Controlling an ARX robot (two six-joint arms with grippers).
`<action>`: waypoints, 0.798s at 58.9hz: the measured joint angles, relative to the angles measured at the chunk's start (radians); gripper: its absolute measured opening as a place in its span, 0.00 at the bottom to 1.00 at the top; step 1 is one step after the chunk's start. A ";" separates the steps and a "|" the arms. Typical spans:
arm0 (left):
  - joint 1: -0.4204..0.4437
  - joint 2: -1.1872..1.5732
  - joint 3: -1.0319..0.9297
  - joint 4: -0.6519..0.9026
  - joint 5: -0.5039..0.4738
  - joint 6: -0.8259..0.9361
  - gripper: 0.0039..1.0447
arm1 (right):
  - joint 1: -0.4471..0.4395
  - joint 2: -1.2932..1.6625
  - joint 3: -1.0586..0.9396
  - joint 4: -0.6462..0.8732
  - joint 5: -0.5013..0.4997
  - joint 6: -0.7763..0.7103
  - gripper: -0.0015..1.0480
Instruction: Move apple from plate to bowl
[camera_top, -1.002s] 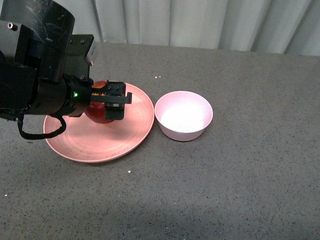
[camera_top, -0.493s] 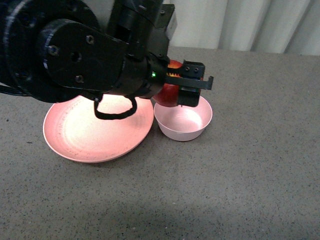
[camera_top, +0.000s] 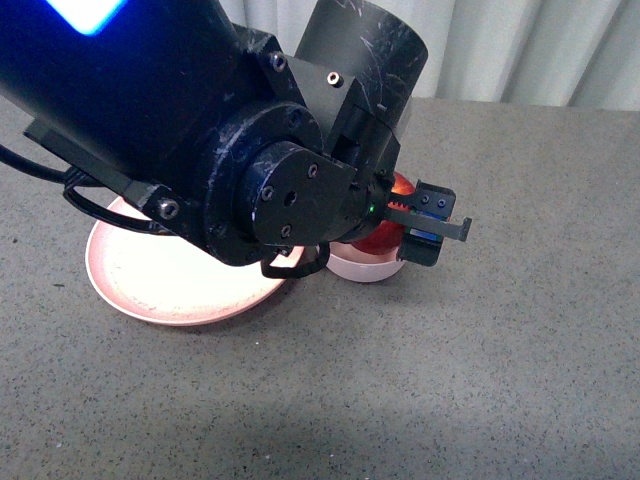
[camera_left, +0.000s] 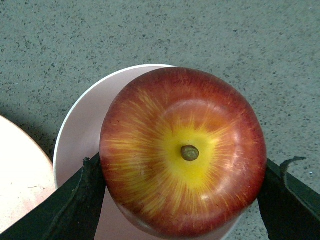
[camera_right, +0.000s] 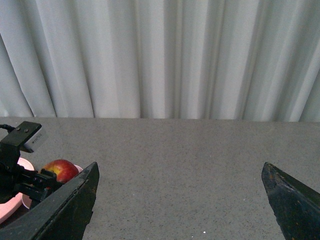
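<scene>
My left gripper (camera_top: 418, 222) is shut on the dark-red apple (camera_top: 384, 238) and holds it right over the small pale pink bowl (camera_top: 362, 268). The arm hides most of the bowl. In the left wrist view the apple (camera_left: 182, 150) fills the frame, stem and yellow patch facing the camera, between the two black fingers (camera_left: 75, 205). The bowl's rim (camera_left: 80, 125) shows beneath it. I cannot tell whether the apple touches the bowl. The salmon-pink plate (camera_top: 150, 280) lies left of the bowl with nothing on it. My right gripper (camera_right: 180, 200) is open and empty above bare table.
The grey speckled tabletop (camera_top: 520, 330) stretches around the plate and bowl. A pale curtain (camera_right: 160, 55) hangs behind the table's far edge. The right wrist view shows the apple (camera_right: 60, 170) and the left gripper (camera_right: 27, 182) at a distance.
My left arm has lifted the apple off the plate and carried it to the right, then down over the bowl. The plate is now bare.
</scene>
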 joint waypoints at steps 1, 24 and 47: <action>0.000 0.003 0.002 -0.001 -0.002 0.002 0.73 | 0.000 0.000 0.000 0.000 0.000 0.000 0.91; 0.006 0.030 0.022 0.002 -0.031 0.037 0.95 | 0.000 0.000 0.000 0.000 0.000 0.000 0.91; 0.027 -0.201 -0.171 0.109 -0.047 0.000 0.94 | 0.000 0.000 0.000 0.000 0.000 0.000 0.91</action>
